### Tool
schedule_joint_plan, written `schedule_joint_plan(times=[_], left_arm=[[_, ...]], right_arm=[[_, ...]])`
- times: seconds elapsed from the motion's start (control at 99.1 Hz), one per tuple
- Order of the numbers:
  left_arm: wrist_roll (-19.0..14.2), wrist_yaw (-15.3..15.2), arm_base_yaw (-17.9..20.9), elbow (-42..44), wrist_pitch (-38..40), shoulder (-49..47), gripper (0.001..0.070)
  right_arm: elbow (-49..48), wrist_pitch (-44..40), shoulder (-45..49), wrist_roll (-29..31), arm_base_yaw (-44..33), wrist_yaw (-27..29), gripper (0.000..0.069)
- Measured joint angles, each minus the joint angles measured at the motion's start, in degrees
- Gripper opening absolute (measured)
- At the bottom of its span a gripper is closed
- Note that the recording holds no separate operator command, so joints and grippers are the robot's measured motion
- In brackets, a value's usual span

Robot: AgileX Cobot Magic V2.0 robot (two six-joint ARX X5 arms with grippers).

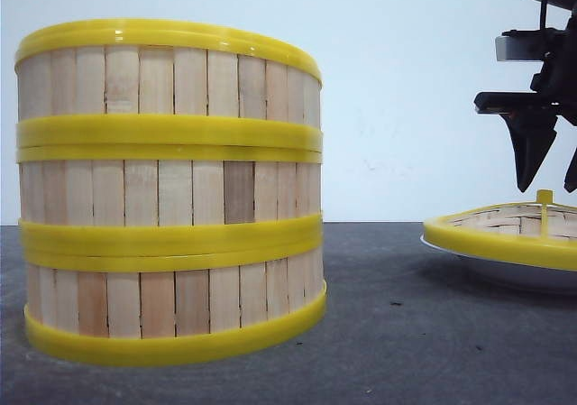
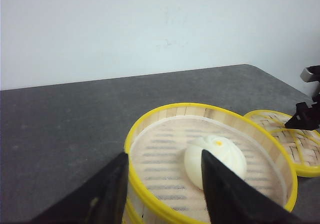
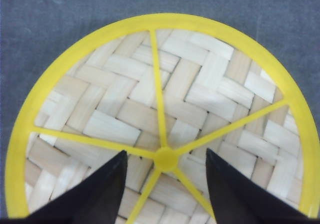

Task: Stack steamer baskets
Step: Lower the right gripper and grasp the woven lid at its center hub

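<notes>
Already three baskets (image 1: 169, 193) stand stacked; the lid (image 1: 509, 229) waits under the right gripper (image 1: 547, 175).

Front view: the stack stands far to the left of the right gripper's fingers, while the lid lies on a plate (image 1: 505, 272) just below them, knob up. Left wrist view: the left gripper (image 2: 162, 186) has its fingers apart, one outside the top basket's rim (image 2: 145, 199) and one inside it, beside a bun (image 2: 215, 156). Right wrist view: the fingers stand apart either side of the lid's knob (image 3: 166, 159), directly above it. Judging by this, the right arm is nearer the lid, and a straight descent would bring the fingers around the knob.
</notes>
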Motion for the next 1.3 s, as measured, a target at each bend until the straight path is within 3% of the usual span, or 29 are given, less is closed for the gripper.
schedule_joint_plan(times=[0.242, 0.706, 1.099, 1.301], left_arm=[[0.0, 0.0, 0.0, 0.0, -0.4, 0.0, 0.027], [0.0, 0.0, 0.0, 0.0, -0.8, 0.0, 0.027], [0.0, 0.0, 0.0, 0.0, -0.8, 0.0, 0.027], [0.0, 0.0, 0.0, 0.0, -0.8, 0.0, 0.027]], right_arm=[[0.0, 0.6, 1.6, -0.2, 0.0, 0.0, 0.0254], [0.0, 0.9, 2.0, -0.2, 0.0, 0.1, 0.0074], [0.3, 0.9, 2.0, -0.2, 0.0, 0.6, 0.0055], [4.6, -3.2, 0.2, -0.2, 0.0, 0.5, 0.0054]])
